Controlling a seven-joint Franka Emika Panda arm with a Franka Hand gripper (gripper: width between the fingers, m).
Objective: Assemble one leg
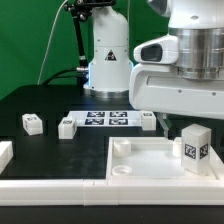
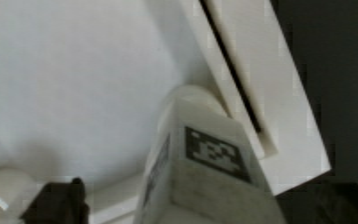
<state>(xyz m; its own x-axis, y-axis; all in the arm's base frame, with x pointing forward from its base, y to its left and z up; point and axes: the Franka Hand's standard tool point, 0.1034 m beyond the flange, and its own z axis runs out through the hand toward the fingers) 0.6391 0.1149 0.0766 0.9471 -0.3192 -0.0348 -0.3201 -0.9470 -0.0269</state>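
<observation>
The black worktop [image 1: 40,100] carries everything; the Panda arm [image 1: 185,60] fills the upper part of the exterior view's right, its wrist bent down over the parts; below it lies the large white recessed panel [image 1: 140,165], which in the wrist view shows as a pale floor with a raised rim [image 2: 69,80]; behind the panel lies the marker board [image 1: 108,119]. The leg [image 1: 195,148] stands upright in the panel's recess toward the exterior view's right, tag facing the camera, directly under the tool [image 1: 186,122]; the wrist view has the same leg [image 2: 208,150] close beside the panel's rim, with one dark finger [image 2: 60,200] just beside it. The second finger is hidden, so I cannot tell whether the tool is clamped on the leg or standing apart around it; nor whether the leg's foot touches the panel. Four spare legs [image 1: 33,123] [image 1: 67,127] [image 1: 148,121] sit on the worktop, well apart from the tool. The step in hand looks like seating this leg at a panel corner; the next move probably calls for squaring it over the corner socket, keeping it upright, then pressing or twisting it home.
</observation>
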